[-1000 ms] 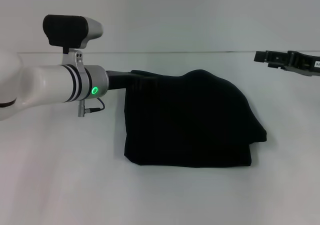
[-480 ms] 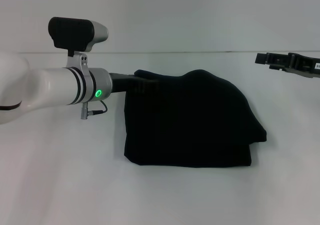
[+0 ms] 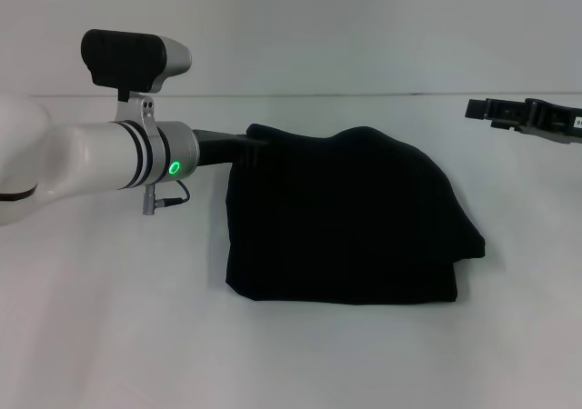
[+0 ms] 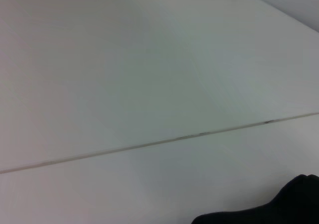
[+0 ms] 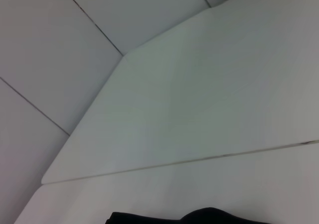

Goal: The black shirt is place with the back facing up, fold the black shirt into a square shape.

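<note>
The left arm's wrist has drawn back slightly toward the left. The left gripper (image 3: pixel 247 142) merges into the black shirt (image 3: pixel 346 218), seemingly pinching its rear-left corner, though I cannot tell. The shirt lies folded mid-table (image 3: pixel 109 318); the right gripper (image 3: pixel 477 109) hovers well apart, jaw state unclear.

You're looking at a bare test-lab setup, plain white table (image 3: pixel 109 336), seamed pale wall panels (image 5: pixel 75 59), nothing domestic around.

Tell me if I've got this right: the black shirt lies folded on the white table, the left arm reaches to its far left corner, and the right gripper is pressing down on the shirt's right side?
Not quite. In the head view the right gripper is off to the right, clear of the black shirt, not pressing on it. The rest holds: the shirt lies folded on the white table, and the left gripper reaches to its far left corner.
</note>
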Controlling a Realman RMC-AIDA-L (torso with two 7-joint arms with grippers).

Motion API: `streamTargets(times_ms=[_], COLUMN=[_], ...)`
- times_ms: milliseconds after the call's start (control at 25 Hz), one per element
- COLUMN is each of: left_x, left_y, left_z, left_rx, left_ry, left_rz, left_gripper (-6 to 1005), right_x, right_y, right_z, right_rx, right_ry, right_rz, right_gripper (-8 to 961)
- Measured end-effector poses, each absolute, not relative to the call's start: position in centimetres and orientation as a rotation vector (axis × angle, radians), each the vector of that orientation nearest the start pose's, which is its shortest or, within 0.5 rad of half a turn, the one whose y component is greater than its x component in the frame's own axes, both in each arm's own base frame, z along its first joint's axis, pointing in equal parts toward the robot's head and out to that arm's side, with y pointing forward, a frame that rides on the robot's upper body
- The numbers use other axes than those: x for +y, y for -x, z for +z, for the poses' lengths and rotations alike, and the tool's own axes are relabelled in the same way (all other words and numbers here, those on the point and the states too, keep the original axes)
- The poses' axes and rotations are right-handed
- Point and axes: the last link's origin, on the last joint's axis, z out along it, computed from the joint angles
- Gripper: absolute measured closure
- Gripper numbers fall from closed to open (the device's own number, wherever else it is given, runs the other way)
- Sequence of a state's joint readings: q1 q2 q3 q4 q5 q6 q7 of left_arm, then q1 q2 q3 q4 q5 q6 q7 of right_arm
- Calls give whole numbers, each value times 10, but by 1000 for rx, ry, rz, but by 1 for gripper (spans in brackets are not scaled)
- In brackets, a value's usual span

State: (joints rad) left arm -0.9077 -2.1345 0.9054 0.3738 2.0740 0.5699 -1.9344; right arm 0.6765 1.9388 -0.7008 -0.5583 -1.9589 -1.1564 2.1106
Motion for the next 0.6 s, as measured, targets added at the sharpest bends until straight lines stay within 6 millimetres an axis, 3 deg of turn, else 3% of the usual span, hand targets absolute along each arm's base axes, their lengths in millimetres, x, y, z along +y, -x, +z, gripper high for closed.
streamTargets(times_ms=[200, 320, 520, 600], left_x=[453, 454, 455, 455], left_y=[214, 214, 213, 213], left_z=[-68, -67, -67, -66], left_rx=[-1073, -1072, -1076, -1075], left_ry=[2191, 2189, 2183, 2182], left_rz=[-305, -306, -315, -318], left_gripper=[502, 740, 956, 961], right_x=[419, 416, 401, 394], right_y=[-272, -274, -279, -282], right_z=[54, 52, 52, 51], right_rx=[1434, 1456, 1536, 1578], right_ry=[2150, 2170, 2235, 2263], right_rz=[693, 655, 611, 591], right_gripper=[253, 252, 256, 258])
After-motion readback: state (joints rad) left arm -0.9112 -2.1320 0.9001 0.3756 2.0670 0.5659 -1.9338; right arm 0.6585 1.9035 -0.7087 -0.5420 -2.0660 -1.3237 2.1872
